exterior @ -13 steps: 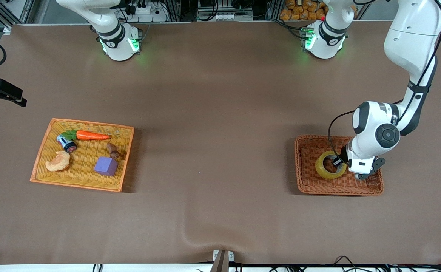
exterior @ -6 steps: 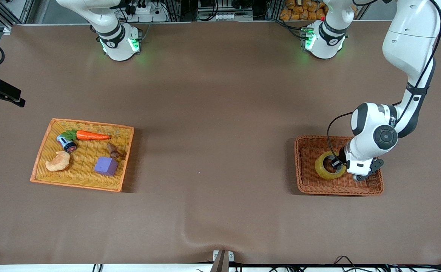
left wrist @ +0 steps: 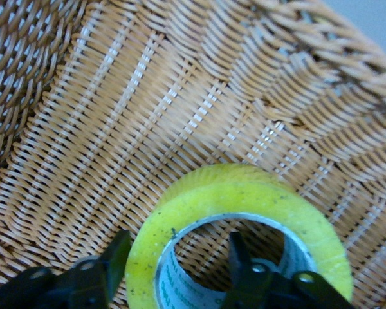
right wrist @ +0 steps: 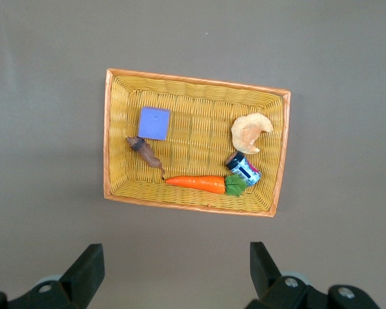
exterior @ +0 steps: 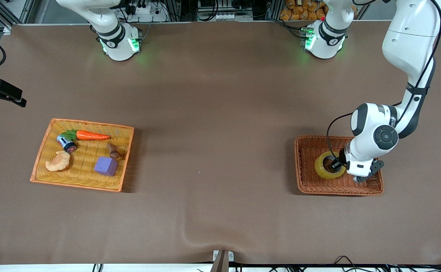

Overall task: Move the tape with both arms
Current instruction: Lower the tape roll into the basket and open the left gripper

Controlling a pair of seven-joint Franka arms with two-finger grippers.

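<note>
My left gripper (left wrist: 174, 267) is down in the brown wicker basket (exterior: 307, 181) at the left arm's end of the table. Its fingers (left wrist: 241, 261) are parted, straddling the wall of the tape (left wrist: 238, 193), one inside the core, one outside, with visible slack. The roll lies flat on the basket floor. My right gripper (right wrist: 174, 270) waits wide open and empty, over the yellow basket (right wrist: 116, 129) holding a carrot (right wrist: 196, 183), purple cube (right wrist: 154, 123) and croissant toy (right wrist: 249, 132).
</note>
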